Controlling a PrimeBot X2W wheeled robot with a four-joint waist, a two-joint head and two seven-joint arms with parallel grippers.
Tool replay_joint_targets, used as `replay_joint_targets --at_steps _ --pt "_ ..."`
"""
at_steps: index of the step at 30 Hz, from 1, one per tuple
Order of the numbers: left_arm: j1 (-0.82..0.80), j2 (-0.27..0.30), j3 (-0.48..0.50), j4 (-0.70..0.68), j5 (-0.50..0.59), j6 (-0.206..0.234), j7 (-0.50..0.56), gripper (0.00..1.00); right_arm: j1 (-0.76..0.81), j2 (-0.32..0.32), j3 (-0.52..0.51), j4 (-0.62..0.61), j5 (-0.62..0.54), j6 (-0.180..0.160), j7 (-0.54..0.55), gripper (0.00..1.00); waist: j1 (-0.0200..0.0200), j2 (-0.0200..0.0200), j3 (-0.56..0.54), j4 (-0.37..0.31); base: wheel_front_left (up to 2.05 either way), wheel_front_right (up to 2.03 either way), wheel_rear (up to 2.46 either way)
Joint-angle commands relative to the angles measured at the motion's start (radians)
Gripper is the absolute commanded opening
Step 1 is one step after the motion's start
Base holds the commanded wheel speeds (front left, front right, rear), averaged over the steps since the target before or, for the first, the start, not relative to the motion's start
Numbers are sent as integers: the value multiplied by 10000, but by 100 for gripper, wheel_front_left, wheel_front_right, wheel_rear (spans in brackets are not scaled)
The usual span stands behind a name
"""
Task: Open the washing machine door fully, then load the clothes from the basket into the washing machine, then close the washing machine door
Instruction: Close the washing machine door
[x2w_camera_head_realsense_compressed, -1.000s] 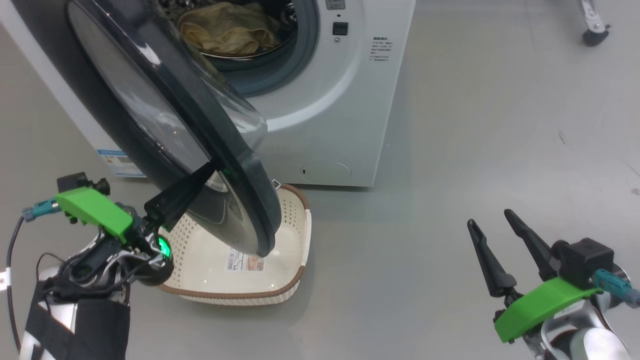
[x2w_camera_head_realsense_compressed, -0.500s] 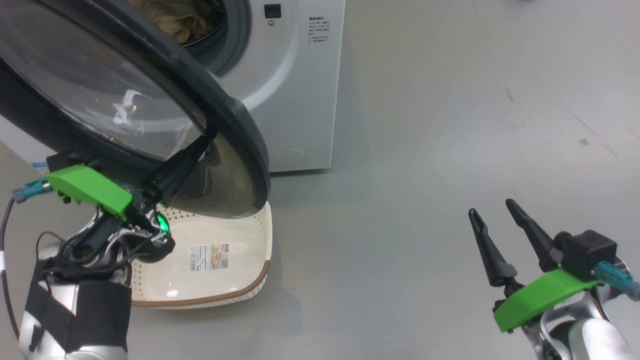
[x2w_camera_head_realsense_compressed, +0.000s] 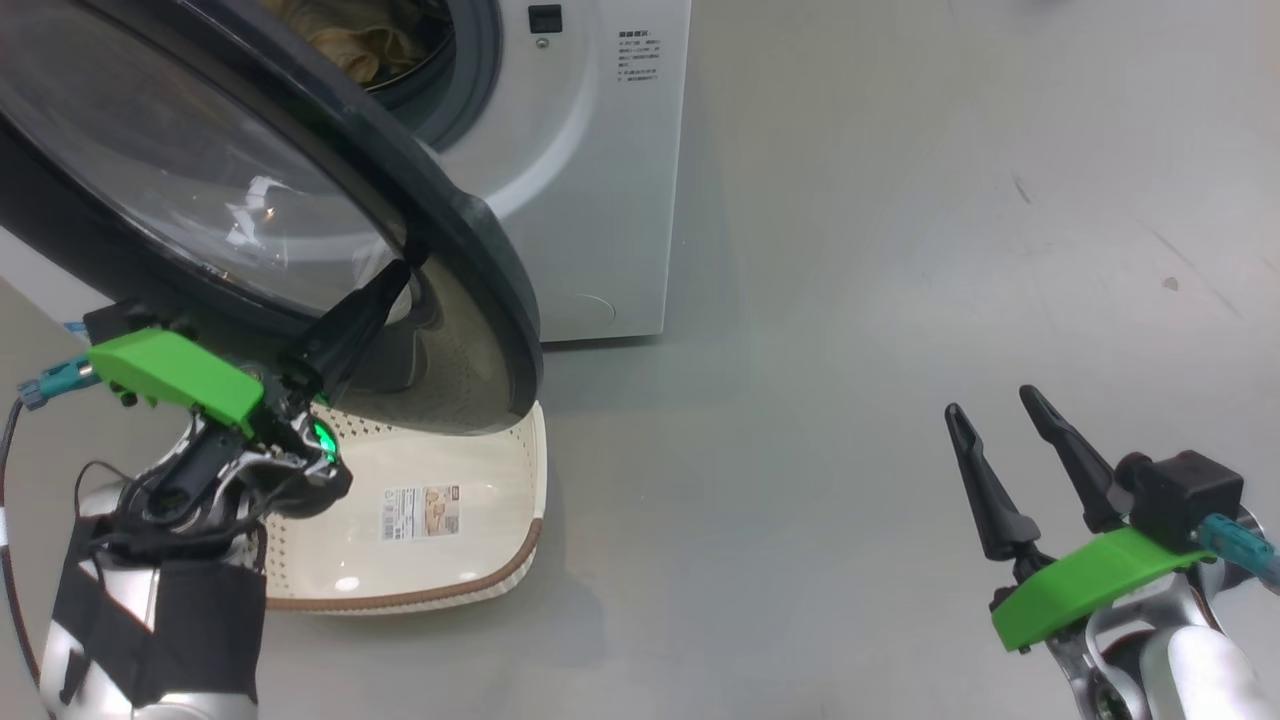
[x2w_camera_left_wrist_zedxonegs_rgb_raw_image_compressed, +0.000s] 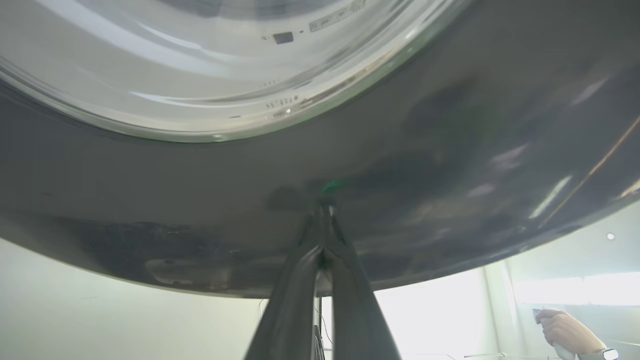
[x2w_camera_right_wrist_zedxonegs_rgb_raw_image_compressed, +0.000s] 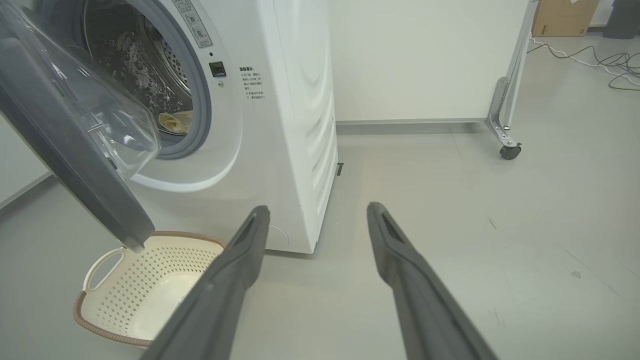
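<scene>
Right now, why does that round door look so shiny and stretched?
Left wrist view: the washing machine door sits close to the lens, glossy rim mirroring light streaks, background below washed out. Head view: white glare on the door glass, a bright spot in the basket. Right wrist view: evenly lit, the washing machine slightly bowed by the wide lens.

Unreadable: print (x2w_camera_head_realsense_compressed: 642, 60) on washing machine (x2w_camera_head_realsense_compressed: 600, 200), label (x2w_camera_head_realsense_compressed: 424, 511) in basket (x2w_camera_head_realsense_compressed: 480, 565).

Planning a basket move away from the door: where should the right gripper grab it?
I'd pinch the basket's brown rim at its near-right corner, coming down from the open-floor side. The thin upright wall suits the open right gripper, and the washing machine door overhangs the far end.
</scene>
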Motion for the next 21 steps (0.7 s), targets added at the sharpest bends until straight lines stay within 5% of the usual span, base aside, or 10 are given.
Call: replay_joint_targets --at_steps 1,10,11,12,13,14,21 --pt "-238 257 277 -484 69 -71 -48 0 -431 -2 132 -307 19 2 -129 100 -1 0 -14 47 0 0 0" --pt "653 497 -55 -1600 1717 -71 -2545 3 -342 6 -178 -327 -107 2 -160 100 -1 0 -226 532 0 0 0" --pt "768 582 -198 -1651 2016 -71 -2883 29 -330 6 -211 -336 -119 2 -154 100 -1 0 -259 584 0 0 0" --pt "891 677 -316 -1672 2326 -71 -3266 45 -320 6 -230 -345 -131 2 -154 100 -1 0 -308 628 0 0 0" --pt "1002 777 -422 -1666 2643 -71 -3658 84 -304 7 -250 -351 -141 2 -150 100 -1 0 -357 673 0 0 0" --pt "1112 847 -536 -1654 2895 -71 -4015 100 -286 7 -267 -355 -143 2 -145 100 -1 0 -409 717 0 0 0" --pt "1826 1461 -1189 -1330 5459 124 -6416 100 -88 4 -355 -387 -217 2 -65 100 -1 0 -822 1015 0 0 0"
